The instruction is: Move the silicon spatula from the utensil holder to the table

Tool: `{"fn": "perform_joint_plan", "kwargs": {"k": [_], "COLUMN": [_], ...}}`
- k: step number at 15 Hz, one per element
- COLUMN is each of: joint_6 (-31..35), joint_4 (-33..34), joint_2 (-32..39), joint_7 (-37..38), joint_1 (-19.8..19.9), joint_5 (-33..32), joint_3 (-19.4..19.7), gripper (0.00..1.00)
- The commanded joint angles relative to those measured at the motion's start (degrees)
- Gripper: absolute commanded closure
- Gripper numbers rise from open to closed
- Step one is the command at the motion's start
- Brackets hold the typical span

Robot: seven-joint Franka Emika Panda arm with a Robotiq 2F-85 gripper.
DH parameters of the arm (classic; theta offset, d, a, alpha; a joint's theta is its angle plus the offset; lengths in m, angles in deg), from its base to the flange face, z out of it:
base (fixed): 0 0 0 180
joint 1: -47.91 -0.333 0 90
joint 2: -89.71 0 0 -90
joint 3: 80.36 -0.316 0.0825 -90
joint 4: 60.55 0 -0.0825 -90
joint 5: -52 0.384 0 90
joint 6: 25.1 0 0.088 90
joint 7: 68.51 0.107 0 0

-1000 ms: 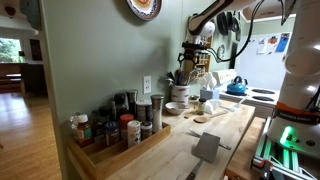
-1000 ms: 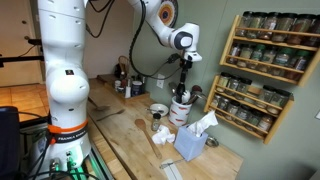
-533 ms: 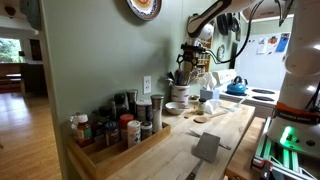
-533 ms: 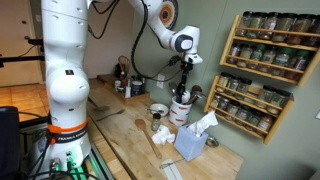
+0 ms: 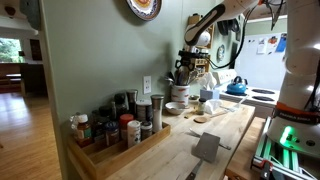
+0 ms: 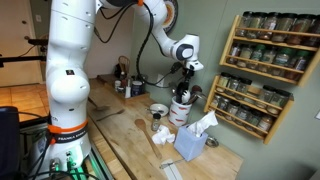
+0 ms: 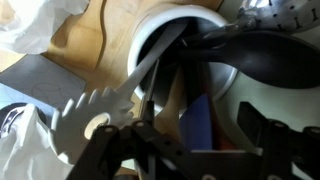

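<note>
The utensil holder (image 5: 179,93) is a pale crock at the back of the wooden table (image 5: 215,128), with dark handles sticking out of its top; it also shows in an exterior view (image 6: 181,109). My gripper (image 5: 187,68) hangs just above it, fingers down among the utensil tops (image 6: 185,86). In the wrist view the holder's white rim (image 7: 165,22) lies below me. The silicon spatula's blue head (image 7: 196,124) stands between my two fingers. My gripper (image 7: 195,140) is open, with gaps on both sides of the head.
A spice tray (image 5: 112,138) and a flat grey piece (image 5: 208,147) lie on the table. A tissue box (image 6: 192,143), a wooden utensil (image 6: 150,140) and a low bowl (image 6: 158,109) sit near the holder. A spice shelf (image 6: 265,70) hangs close by. A grey slotted utensil (image 7: 90,120) leans out of the holder.
My gripper has come down a little closer to the utensil tops in the holder. Nothing else has moved.
</note>
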Motion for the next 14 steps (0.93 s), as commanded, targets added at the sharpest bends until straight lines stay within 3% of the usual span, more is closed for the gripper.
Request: {"fn": "perform_joint_plan", "kwargs": {"k": [1,5,11,14], "joint_6": [2.7,4.5,6.2,6.4], "joint_4": [1.5,2.4,3.5,3.6], "joint_2": [2.6,4.3,6.4,6.9], "joint_7": [1.5,1.9,1.9,2.2], "joint_1": [-1.5,-2.5,-3.4,-4.0], "joint_5": [-1.7,-2.6,-2.9,-3.4], "joint_3": [1.7,2.6,4.1,4.8], "gripper": [0.47,0.58,0.54,0.61]}}
